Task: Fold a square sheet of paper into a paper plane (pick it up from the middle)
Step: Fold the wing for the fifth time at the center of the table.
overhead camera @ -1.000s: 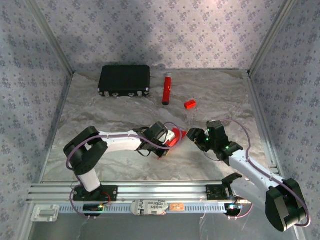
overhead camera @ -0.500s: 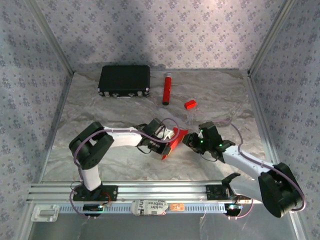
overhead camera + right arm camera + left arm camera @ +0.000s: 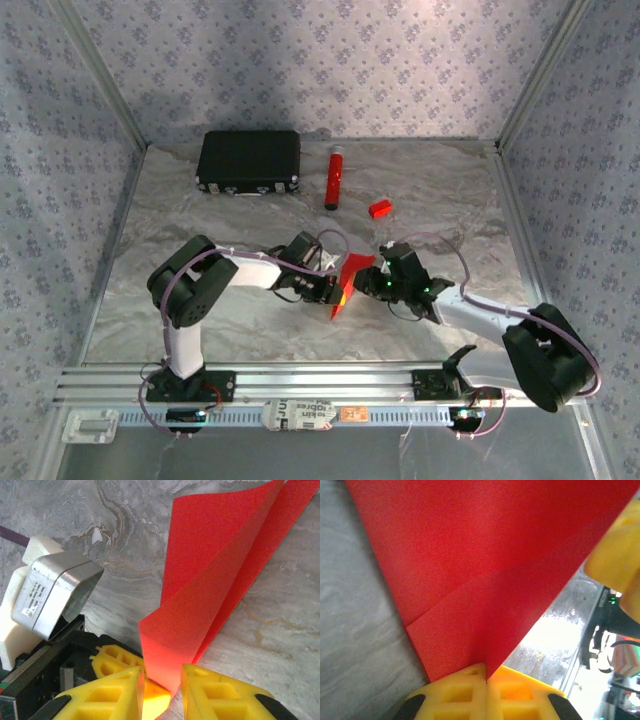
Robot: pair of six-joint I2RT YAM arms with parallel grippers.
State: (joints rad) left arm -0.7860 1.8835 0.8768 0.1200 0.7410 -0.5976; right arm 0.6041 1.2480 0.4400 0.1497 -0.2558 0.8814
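Mid-bench (image 3: 200, 235), your two claws meet at the red paper sheet (image 3: 350, 272), which is bent along a soft crease. Your left claw (image 3: 486, 672) is pinched tight on the sheet's folded edge. Your right claw (image 3: 162, 685) stands narrow, with the paper's corner sitting in the gap between its yellow fingers (image 3: 220, 692), not visibly squeezed. Well behind them, toward the back wall, lie a black case (image 3: 249, 161), a red tube (image 3: 333, 177) and a small red block (image 3: 379, 208).
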